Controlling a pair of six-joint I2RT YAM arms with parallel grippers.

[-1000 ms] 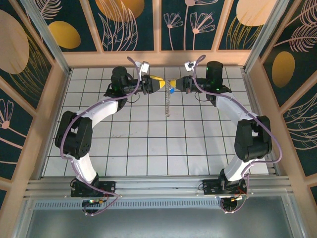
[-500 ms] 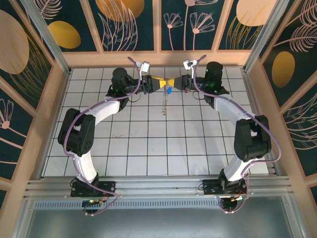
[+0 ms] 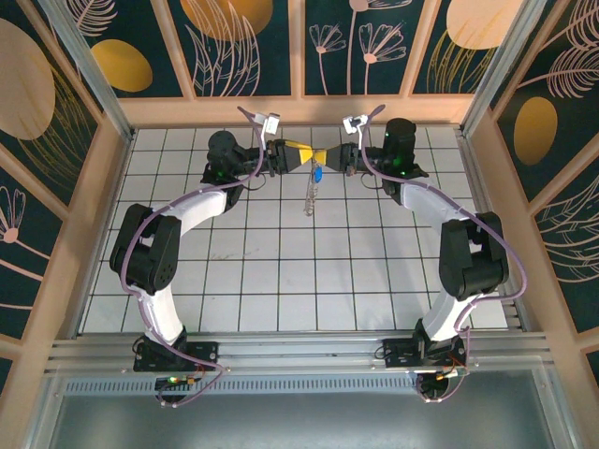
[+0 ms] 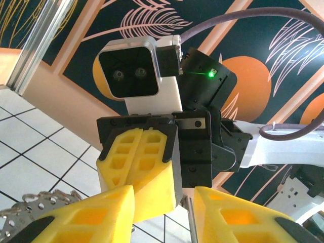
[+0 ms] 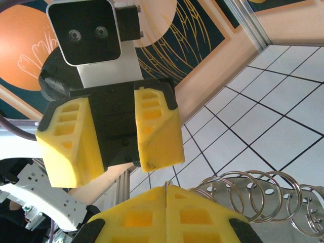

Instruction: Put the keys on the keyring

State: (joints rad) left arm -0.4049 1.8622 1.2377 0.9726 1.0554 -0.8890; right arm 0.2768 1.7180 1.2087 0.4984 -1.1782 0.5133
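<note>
Both grippers meet tip to tip above the far middle of the tiled floor. My right gripper is shut on a thin wire loop of the keyring, whose silvery pieces dangle in a strand below the tips. The blue-headed key hangs just under the meeting point; what holds it I cannot make out. My left gripper is open, its yellow fingers set either side of the right gripper's shut tips, with a thin wire in the gap. More silvery pieces show at lower left.
Wooden-framed patterned walls close in the white tiled floor at the back and both sides. An aluminium rail carrying the arm bases runs along the near edge. Both arms arch inward from the bases.
Both grippers have risen slightly with the keyring. The hanging strand and the blue key have shifted slightly left, and the left fingers stand a little closer together.
</note>
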